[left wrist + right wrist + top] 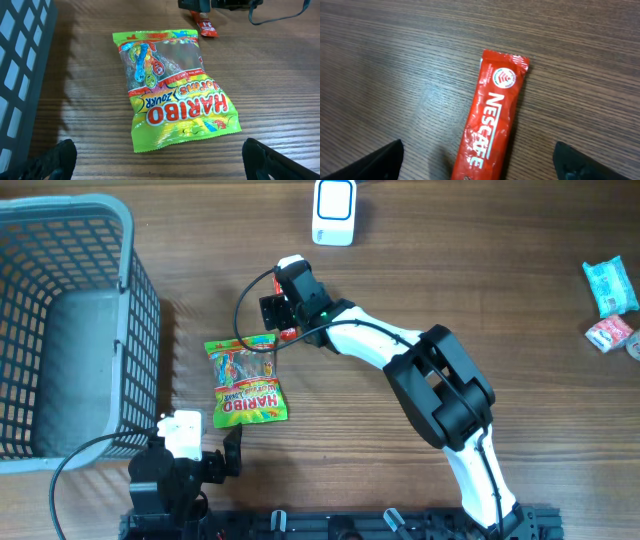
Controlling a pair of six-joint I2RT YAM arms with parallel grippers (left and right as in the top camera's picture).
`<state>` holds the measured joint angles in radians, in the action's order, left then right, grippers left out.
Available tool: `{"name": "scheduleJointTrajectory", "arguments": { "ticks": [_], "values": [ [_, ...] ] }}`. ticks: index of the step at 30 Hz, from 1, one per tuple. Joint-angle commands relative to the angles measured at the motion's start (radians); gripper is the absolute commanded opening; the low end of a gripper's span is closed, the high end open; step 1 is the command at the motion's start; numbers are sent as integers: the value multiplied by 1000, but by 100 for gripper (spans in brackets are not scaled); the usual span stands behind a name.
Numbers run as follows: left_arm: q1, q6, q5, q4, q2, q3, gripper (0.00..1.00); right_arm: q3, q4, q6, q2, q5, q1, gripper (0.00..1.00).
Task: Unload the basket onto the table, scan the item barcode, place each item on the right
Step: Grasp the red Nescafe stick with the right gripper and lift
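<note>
Red Nescafé sachet: flat on tabletop, between the wide-spread fingers of the released right end effector, at 1 o'clock of Haribo bag. Left end effector: released, empty, at bag's 6 o'clock. White scanner: tabletop's 12 o'clock. Basket: 9 o'clock.

Even, fairly bright light fell from overhead. The grey plastic mesh basket cast a soft shadow rightward on the dark wooden table. The glossy green-and-yellow candy bag glinted slightly. The red foil coffee sachet looked sharp.
</note>
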<state>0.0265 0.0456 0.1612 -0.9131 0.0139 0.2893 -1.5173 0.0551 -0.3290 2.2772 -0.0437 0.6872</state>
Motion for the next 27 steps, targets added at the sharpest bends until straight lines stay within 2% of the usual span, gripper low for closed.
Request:
{"name": "scheduleJointTrajectory", "arguments": {
  "ticks": [1, 2, 4, 6, 7, 8, 11, 14, 16, 18, 20, 23, 25, 27],
  "values": [
    [5, -9, -2, 2, -8, 1, 100, -3, 64, -39, 99, -5, 25, 90],
    [5, -9, -2, 2, -8, 1, 100, -3, 83, -39, 101, -8, 34, 88],
    [5, -9, -2, 2, -8, 1, 100, -3, 139, -46, 109, -10, 55, 74],
    [5, -9, -2, 2, -8, 1, 100, -3, 192, -67, 120, -10, 79, 69],
    [5, -9, -2, 2, -8, 1, 100, -3, 229, -93, 123, -10, 94, 63],
    [5, -9, -2, 2, -8, 1, 100, -3, 251, -118, 123, -10, 101, 54],
    [5, -9, -2, 2, -8, 1, 100, -4, 286, -178, 123, -6, 96, 5],
    [5, -9, -2, 2, -8, 1, 100, -74, 416, -196, 97, 78, 51, 5],
    [5, -9, -2, 2, -8, 1, 100, -138, 578, -190, 12, 152, -2, 5],
    [5, -9, -2, 2, -8, 1, 100, -157, 746, -225, -128, 352, -82, 5],
    [5, -9, -2, 2, -8, 1, 100, -157, 908, -325, -224, 503, -156, 5],
    [5, -9, -2, 2, -8, 1, 100, -157, 1120, -380, -300, 699, -245, 5],
    [5, -9, -2, 2, -8, 1, 100, -156, 1221, -378, -303, 856, -273, 4],
    [5, -9, -2, 2, -8, 1, 100, -156, 1237, -349, -303, 910, -275, 4]
  ]
}}
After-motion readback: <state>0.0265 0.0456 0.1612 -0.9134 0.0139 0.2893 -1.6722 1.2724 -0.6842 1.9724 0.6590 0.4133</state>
